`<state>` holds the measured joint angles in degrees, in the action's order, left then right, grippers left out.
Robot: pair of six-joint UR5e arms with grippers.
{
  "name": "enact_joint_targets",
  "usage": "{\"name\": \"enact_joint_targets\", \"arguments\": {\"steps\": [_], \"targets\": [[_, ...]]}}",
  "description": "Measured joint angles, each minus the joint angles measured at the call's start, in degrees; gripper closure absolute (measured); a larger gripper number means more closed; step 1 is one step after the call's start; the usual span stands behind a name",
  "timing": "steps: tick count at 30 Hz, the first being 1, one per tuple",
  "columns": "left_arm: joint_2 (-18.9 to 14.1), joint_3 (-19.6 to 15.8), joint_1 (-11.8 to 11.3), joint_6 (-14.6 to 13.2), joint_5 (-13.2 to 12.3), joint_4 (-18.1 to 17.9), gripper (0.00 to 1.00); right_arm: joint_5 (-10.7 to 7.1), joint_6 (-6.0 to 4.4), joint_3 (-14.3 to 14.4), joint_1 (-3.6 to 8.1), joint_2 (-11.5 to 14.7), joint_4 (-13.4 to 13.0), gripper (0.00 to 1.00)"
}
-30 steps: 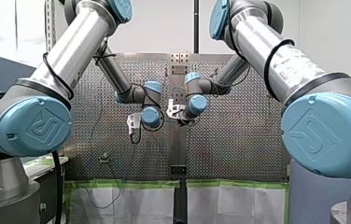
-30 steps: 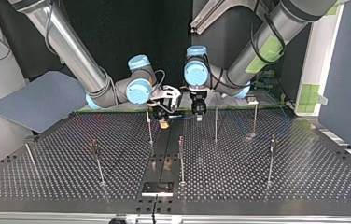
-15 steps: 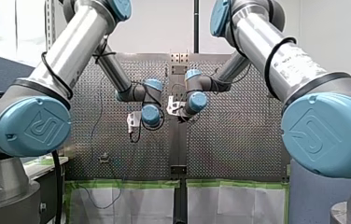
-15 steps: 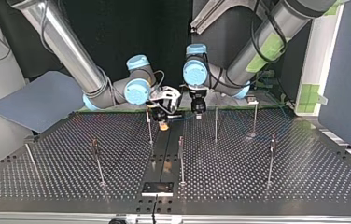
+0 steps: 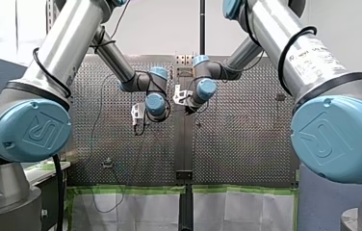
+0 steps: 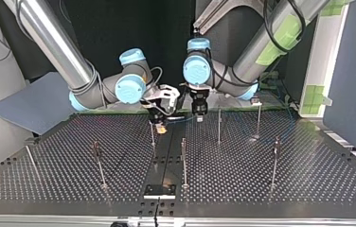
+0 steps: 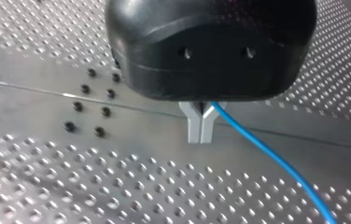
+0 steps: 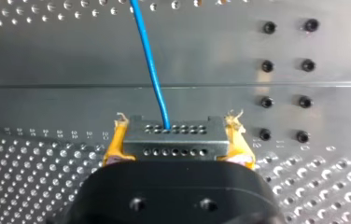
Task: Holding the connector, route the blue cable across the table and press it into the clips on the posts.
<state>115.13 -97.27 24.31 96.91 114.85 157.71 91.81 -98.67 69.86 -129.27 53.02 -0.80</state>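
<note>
Both arms reach in with wrists turned down, low over the centre strip [image 6: 166,158] at its arm-side end, near the table [image 6: 48,182] edge. There my right gripper [image 8: 175,136] clamps the connector [image 8: 173,146] in its yellow pads. My left gripper [image 7: 200,133], beside it, has its metal fingers pressed together on the blue cable [image 7: 267,149]. Thin posts [image 6: 152,135] flank the strip, the nearest just before my right gripper.

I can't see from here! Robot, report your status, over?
Right gripper shut on grey rectangular connector. Left gripper shut on thin blue cable. Slim metal post close beside right gripper.
</note>
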Motion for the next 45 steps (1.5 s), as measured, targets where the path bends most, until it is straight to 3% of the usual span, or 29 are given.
{"name": "enact_joint_targets", "arguments": {"steps": [12,29,39,45], "targets": [[-6.0,-0.4,2.5,0.1,2.4,5.4,1.0,-0.17,0.42,4.2,-0.2,5.7,2.1,1.0],[-14.5,-1.7,3.7,0.0,2.5,5.4,1.0,-0.75,0.95,4.8,1.18,14.1,3.8,1.0],[-19.3,0.1,2.1,0.1,2.7,2.4,1.0,-3.75,0.53,3.7,1.94,19.5,3.9,1.0],[-18.2,2.8,1.3,0.0,1.4,3.4,1.0,-4.88,0.34,3.2,2.75,20.6,3.9,1.0]]}}
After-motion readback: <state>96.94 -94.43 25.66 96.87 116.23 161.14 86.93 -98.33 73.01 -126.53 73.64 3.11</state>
